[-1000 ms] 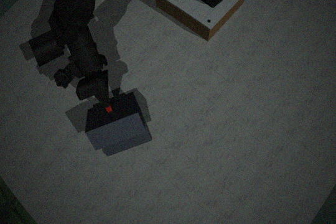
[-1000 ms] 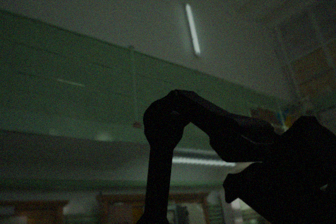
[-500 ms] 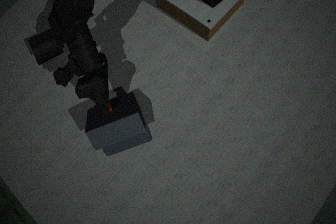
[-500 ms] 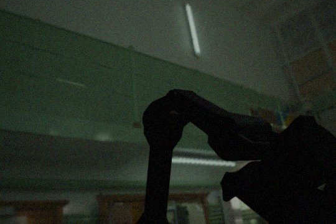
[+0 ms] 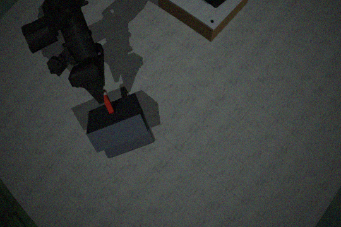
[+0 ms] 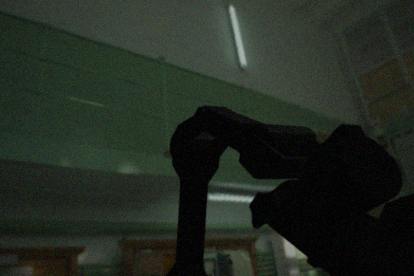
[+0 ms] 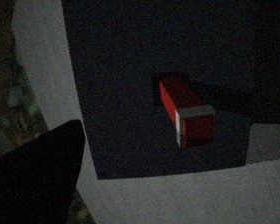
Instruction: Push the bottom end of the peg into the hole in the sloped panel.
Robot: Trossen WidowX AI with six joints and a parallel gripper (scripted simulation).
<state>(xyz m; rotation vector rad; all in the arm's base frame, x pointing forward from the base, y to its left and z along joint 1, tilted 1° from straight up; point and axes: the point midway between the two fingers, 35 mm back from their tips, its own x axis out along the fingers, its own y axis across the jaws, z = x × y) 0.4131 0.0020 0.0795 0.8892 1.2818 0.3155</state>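
Red and square-sided, the short peg (image 5: 108, 104) stands out of the dark sloped panel (image 5: 124, 113) of the grey wedge-shaped block, its lower end sunk in the hole and its upper end, ringed by a pale band, poking up toward the arm. From the wrist view the peg (image 7: 184, 111) leans out of the panel face (image 7: 124, 63) with nothing clamped around it.

Just above it, the black parallel-jaw gripper (image 5: 114, 93) has its fingers spread wide and holds nothing; one finger (image 5: 99, 95) sits right beside the peg's top, the other off to the far side.

My guess is that the insertion is done and only the retreat is left. What worries me is that near finger: if the arm swings sideways or drops instead of drawing back along the peg's own line, it could clip the banded end and lever the peg loose or tip it out. I also cannot tell whether the peg reached the bottom of the hole; a good part of it shows above the face.
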